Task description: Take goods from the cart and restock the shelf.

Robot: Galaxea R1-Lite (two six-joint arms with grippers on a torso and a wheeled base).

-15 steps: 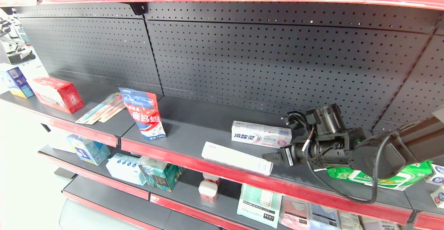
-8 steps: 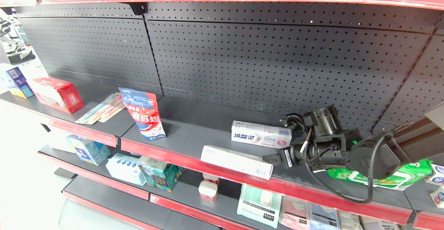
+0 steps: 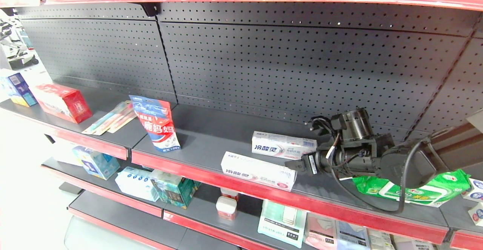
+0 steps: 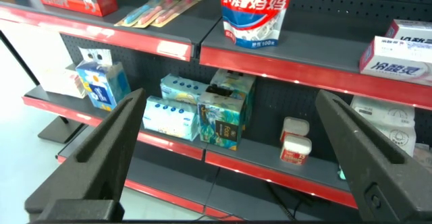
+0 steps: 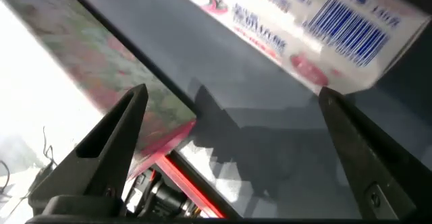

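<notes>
the front box point(image 3: 258, 170) lies flat on the shelf point(image 3: 211, 137), low in the middle of the head view along the red front lip. its long axis runs left to right across the frame, dipping a little to the right. the right pincer point(image 3: 296, 166) is just off its right end, pointing left along that axis. the wrist view shows this pincer point(image 5: 231, 96) spread with nothing between the fingers. a rear box point(image 3: 283, 145) lies just above in the frame, parallel and a little apart. the right arm is the near one. the left pincer point(image 4: 229, 96) is also spread, facing the lower shelves. half a second ago the front box showed a plain white face; now its printed face is up, and the right arm sits a touch higher in the frame.
</notes>
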